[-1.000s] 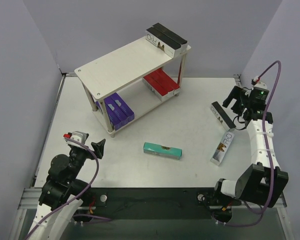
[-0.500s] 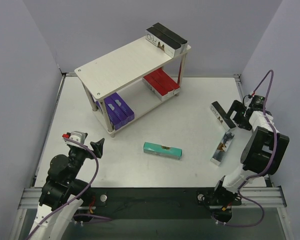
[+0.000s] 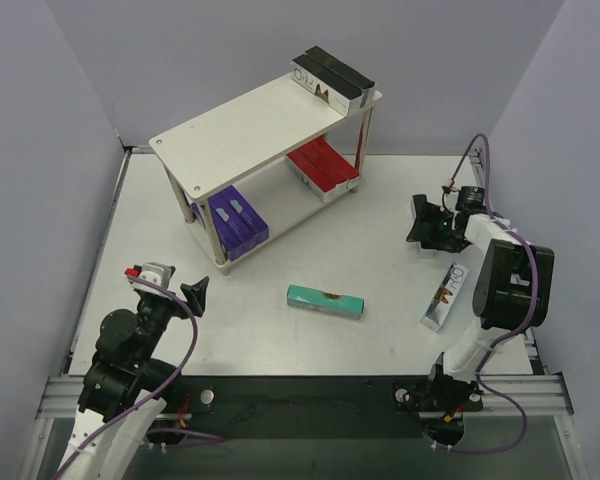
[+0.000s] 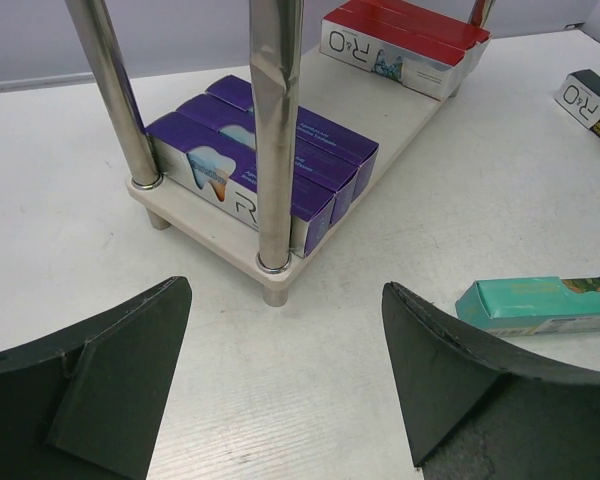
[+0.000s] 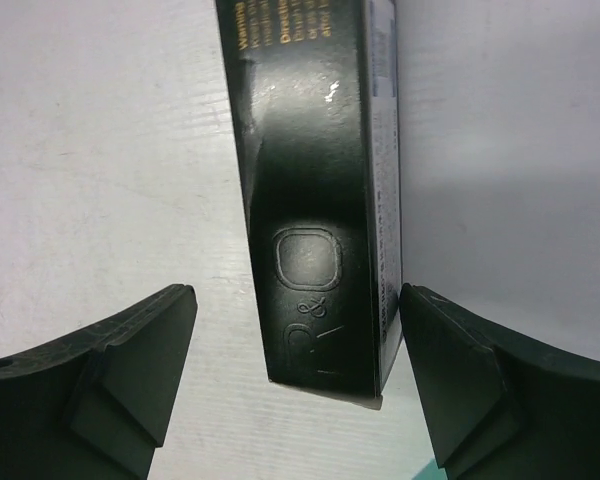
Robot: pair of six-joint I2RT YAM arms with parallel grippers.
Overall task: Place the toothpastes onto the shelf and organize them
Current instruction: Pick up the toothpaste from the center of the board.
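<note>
The pale wood shelf [image 3: 250, 125] stands at the back centre. Black cartons [image 3: 330, 80] lie on its top board. Red cartons [image 3: 323, 165] and purple cartons [image 3: 238, 218] lie on its lower board. A teal carton [image 3: 325, 299] lies on the table. A dark-and-white carton [image 3: 444, 296] lies at the right. My right gripper [image 3: 425, 222] is open, low over a black carton [image 5: 320, 190] that lies between its fingers [image 5: 130, 360], against the right one. My left gripper [image 3: 195, 293] is open and empty, facing the shelf's near leg [image 4: 273, 150].
The left wrist view shows the purple cartons [image 4: 250, 160], the red cartons [image 4: 400, 40], the teal carton [image 4: 540, 305] and the black carton [image 4: 595, 105]. Grey walls close in the table on the left, back and right.
My right arm has swung in from the right wall and come down over the black carton, fingers either side of it. The left arm has not moved.
</note>
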